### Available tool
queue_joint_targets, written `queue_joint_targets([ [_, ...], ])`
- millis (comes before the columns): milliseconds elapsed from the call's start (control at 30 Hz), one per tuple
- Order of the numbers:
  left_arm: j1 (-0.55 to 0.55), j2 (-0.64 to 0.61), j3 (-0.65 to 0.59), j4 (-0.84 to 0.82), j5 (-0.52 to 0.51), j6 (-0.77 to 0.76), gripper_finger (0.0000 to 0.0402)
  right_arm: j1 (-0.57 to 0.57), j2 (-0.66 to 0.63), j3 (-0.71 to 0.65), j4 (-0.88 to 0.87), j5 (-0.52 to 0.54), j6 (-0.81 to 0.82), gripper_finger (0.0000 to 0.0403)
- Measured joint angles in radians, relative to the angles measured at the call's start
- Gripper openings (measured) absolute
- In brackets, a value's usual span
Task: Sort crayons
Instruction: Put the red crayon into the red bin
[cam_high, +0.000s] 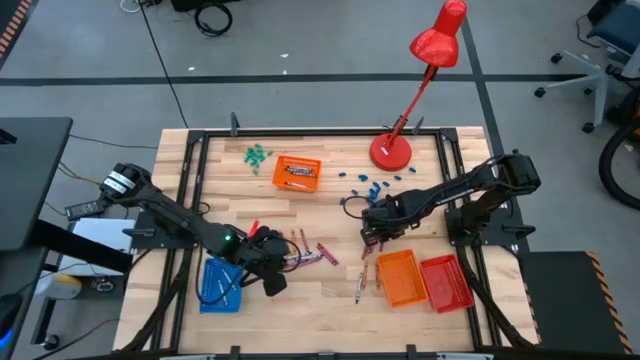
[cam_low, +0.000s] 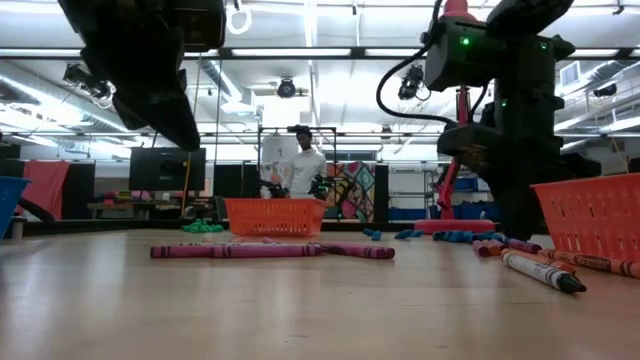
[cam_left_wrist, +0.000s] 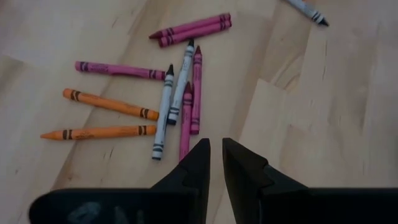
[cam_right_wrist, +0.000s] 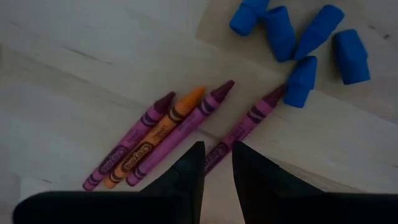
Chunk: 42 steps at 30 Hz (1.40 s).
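Several crayons (cam_left_wrist: 168, 93), magenta, orange and grey-white, lie flat on the wooden table (cam_high: 320, 310) just ahead of my left gripper (cam_left_wrist: 216, 149). That gripper (cam_high: 278, 262) hovers over them, its fingers a narrow gap apart with nothing between. My right gripper (cam_right_wrist: 217, 152) points down at mid-table (cam_high: 372, 235), open. It stands over a row of three magenta crayons and one orange crayon (cam_right_wrist: 177, 118). One magenta crayon (cam_right_wrist: 252, 118) runs under the gap between its fingers. A grey-white crayon (cam_low: 540, 270) lies near the right-hand baskets.
An orange basket (cam_high: 297, 172) stands at the back, a blue one (cam_high: 220, 285) front left, and an orange (cam_high: 400, 277) and a red one (cam_high: 446, 282) front right. Blue pieces (cam_right_wrist: 298, 37) and green pieces (cam_high: 258, 155) lie loose. A red lamp (cam_high: 392, 150) stands at the back.
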Motion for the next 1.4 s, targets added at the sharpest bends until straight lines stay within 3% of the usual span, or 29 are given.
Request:
queue_joint_targets([
  [233, 0.021, -0.035, 0.0, -0.016, -0.008, 0.017, 0.0052, -0.003, 0.069, -0.005, 0.021, -0.028, -0.01, 0.0087],
  [467, 0.021, -0.042, 0.001, -0.014, -0.009, 0.003, 0.0052, 0.006, 0.07, -0.007, 0.027, 0.012, -0.075, 0.0084],
  [733, 0.021, -0.042, 0.001, -0.017, -0.009, 0.006, 0.0052, 0.006, 0.071, -0.008, 0.049, 0.011, -0.203, 0.0014],
  [900, 0.021, -0.042, 0.001, -0.017, -0.01, 0.008, 0.0052, 0.001, 0.074, 0.027, -0.004, 0.01, -0.256, 0.0028],
  [1167, 0.021, -0.042, 0.001, -0.017, -0.01, 0.024, 0.0052, -0.029, 0.053, 0.1, -0.051, 0.022, -0.352, 0.0016],
  [1400, 0.021, -0.046, 0.001, -0.023, -0.01, 0.027, 0.0052, -0.056, 0.052, 0.179, -0.111, -0.029, -0.421, 0.0019],
])
